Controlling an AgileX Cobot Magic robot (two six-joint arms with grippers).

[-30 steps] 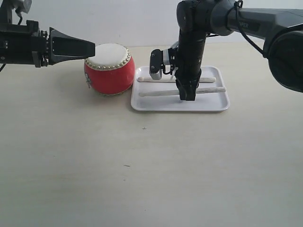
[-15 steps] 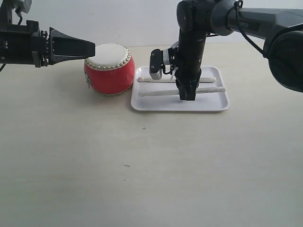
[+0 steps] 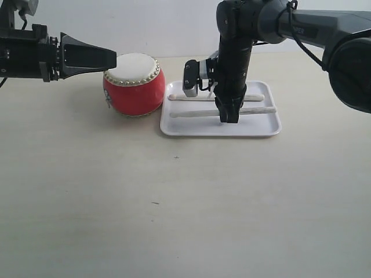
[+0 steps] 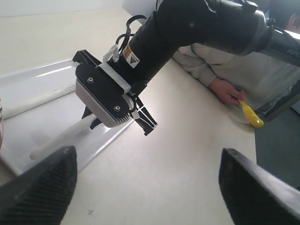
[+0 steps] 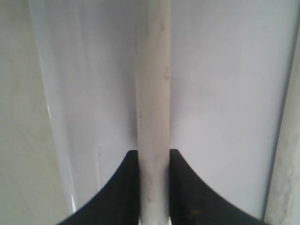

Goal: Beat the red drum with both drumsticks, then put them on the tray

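The red drum (image 3: 133, 87) stands on the table, just left of the white tray (image 3: 191, 128). The far drumstick lies lengthwise in the tray, and the near one (image 3: 194, 114) is just above it. My right gripper (image 3: 228, 119) points straight down into the tray. It is shut on the near drumstick (image 5: 152, 84), with a black finger (image 5: 117, 192) pressed against each side. The other stick (image 5: 286, 164) shows at the view's edge. My left gripper (image 3: 110, 58) hovers level at the drum's upper left, open and holding nothing (image 4: 150, 187). Its view shows the tray (image 4: 37, 79) and the right arm's wrist (image 4: 108, 93).
Bare pale tabletop (image 3: 174, 202) stretches in front of the drum and tray. A wall runs close behind them. In the left wrist view a person's hand with a yellow object (image 4: 248, 112) rests on the table beyond the right arm.
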